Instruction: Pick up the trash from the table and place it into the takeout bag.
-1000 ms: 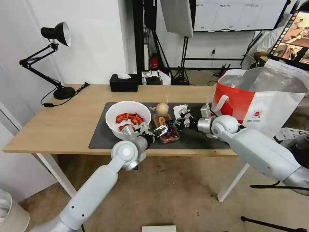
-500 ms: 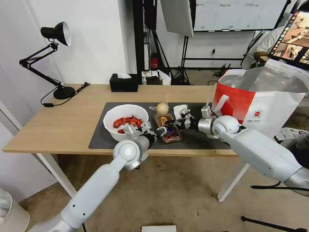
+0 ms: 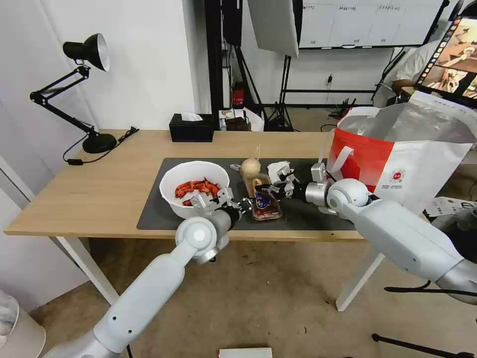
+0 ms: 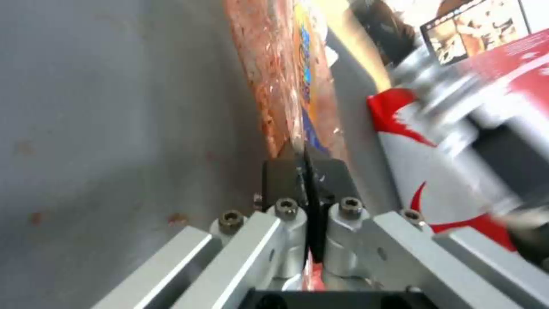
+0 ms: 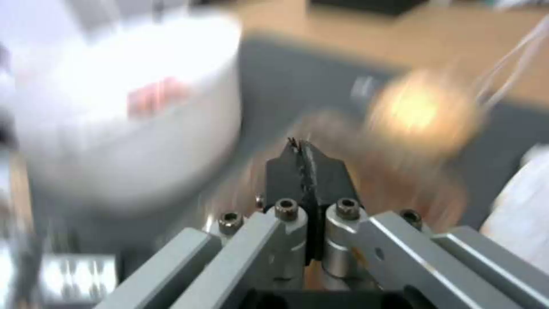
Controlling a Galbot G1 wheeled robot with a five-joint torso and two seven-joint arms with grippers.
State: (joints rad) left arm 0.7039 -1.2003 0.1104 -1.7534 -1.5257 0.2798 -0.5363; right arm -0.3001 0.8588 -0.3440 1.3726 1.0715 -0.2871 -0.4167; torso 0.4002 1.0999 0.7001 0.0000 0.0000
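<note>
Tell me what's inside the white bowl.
The white round bowl holds red shellfish scraps, piled toward its right side. Its near inside wall is hidden behind the rim and the left gripper.

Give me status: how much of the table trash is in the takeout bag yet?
None visibly bagged. In hand: the left gripper is shut on the clear two-compartment tray, the right gripper shut and empty beside it, over the dark mat. Left: the white bowl of red shellfish scraps, the beige wrapped ball and the crumpled tissue remain on the table. The takeout bag stands open.
</note>
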